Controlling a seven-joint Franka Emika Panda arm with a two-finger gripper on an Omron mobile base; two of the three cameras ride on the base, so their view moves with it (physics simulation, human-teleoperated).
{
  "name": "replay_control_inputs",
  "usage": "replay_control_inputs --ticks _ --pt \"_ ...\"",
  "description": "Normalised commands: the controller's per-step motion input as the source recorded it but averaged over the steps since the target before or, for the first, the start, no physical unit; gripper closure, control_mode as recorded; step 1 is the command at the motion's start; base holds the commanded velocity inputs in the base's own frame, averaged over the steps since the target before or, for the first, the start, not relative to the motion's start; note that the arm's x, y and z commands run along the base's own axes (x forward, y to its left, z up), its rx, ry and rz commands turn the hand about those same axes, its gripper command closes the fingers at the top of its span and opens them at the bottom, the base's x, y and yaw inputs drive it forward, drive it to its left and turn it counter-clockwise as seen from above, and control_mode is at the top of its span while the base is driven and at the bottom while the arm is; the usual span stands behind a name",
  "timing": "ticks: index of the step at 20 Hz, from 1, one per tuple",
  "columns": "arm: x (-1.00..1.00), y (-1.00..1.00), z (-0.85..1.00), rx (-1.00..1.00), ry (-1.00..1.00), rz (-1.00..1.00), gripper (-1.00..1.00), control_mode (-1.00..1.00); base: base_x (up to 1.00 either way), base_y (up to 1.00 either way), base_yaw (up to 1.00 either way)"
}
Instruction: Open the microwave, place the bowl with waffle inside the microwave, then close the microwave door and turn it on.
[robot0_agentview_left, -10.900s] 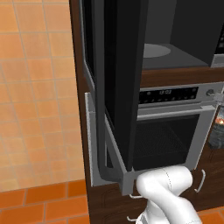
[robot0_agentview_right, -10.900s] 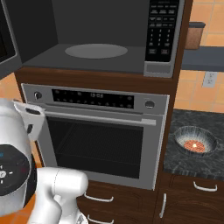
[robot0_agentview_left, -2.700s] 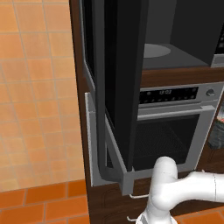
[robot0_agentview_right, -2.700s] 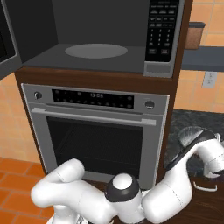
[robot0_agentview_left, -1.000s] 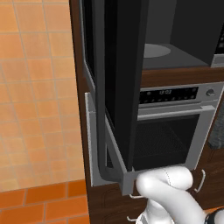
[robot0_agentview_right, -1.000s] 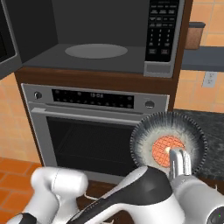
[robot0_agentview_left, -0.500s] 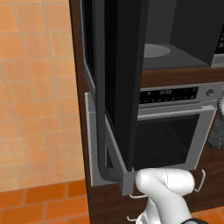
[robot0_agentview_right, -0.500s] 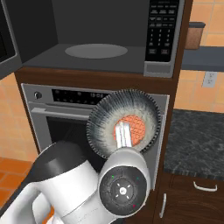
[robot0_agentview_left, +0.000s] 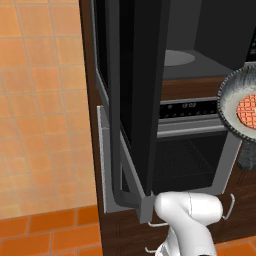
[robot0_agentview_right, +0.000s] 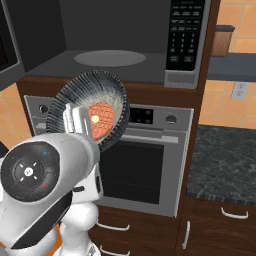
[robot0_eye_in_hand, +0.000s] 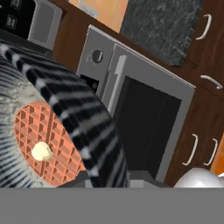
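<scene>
Here the microwave sits built into dark wood cabinetry, its grey boxy cavity open to the room, with a round pale turntable plate lying flat on the cavity floor and a black keypad panel on the right side. The microwave door, a wide panel of black glass in a grey metal border, stands swung out to the left, seen edge-on in the left base view. Below the cavity is the silver oven, a brushed-metal front with a dark window, a small digital display and a round knob. To the right lies a dark speckled stone surface over wooden cabinet doors with slim curved metal handles. The bowl, round and ribbed with fine radiating lines, is held up in the air in front of the oven's top edge, just below the cavity opening, tilted steeply so its inside faces the cameras. Inside it rests a round orange waffle with a square grid texture and a small pale pat on top. The claw pinches the bowl's rim, its light metal fingers pressed against the near wall.
</scene>
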Motion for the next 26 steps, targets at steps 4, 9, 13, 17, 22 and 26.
replay_control_inputs --ticks 4,9,13,17,22,26 --pt "0.06 0.94 0.53 0.0 0.0 0.14 1.0 -1.0 0.0 0.0 0.0" --pt "0.24 0.67 0.43 0.0 0.0 0.13 1.0 -1.0 0.0 0.0 0.0" --pt "0.67 0.37 0.37 0.0 0.0 0.01 1.0 -1.0 0.0 0.0 0.0" --pt "0.95 0.31 0.19 -0.04 0.0 0.0 1.0 -1.0 0.0 0.0 0.0" --pt "0.77 0.05 0.02 -0.03 0.0 -0.08 1.0 -1.0 0.0 0.0 0.0" --pt "0.55 0.0 0.17 0.0 0.0 -0.13 1.0 -1.0 0.0 0.0 0.0"
